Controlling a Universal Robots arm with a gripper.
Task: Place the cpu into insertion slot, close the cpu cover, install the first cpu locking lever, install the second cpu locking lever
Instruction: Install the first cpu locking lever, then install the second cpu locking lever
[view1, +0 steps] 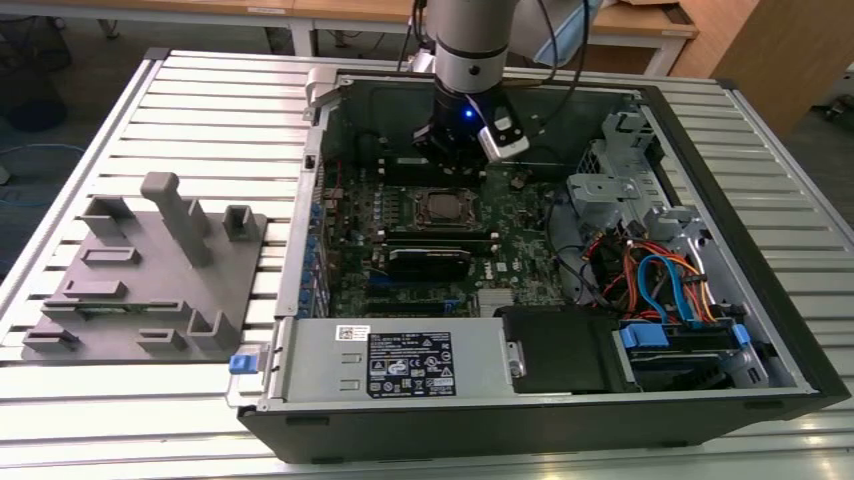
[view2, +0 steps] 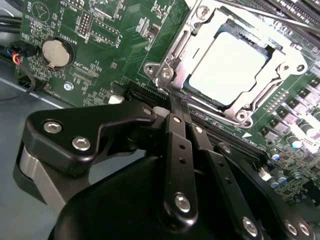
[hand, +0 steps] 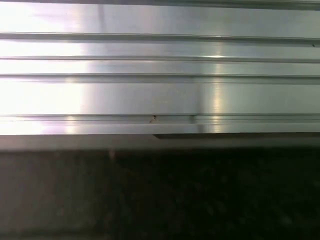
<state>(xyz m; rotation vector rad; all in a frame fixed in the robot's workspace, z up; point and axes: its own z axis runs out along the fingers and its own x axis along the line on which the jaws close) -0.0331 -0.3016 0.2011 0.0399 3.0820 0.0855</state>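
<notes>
Black gripper (view2: 181, 102) fingers fill the second wrist view's foreground, pressed together with nothing between them, tips just short of the cpu cover (view2: 197, 47). Behind them the cpu (view2: 227, 67), its pale metal top glaring, sits in the insertion slot (view2: 260, 45), framed by the silver cover. From the exterior view, the gripper is visible at the arm's end; the cpu (view1: 439, 205) shows small and dark-rimmed on the green motherboard (view1: 514, 235).
</notes>
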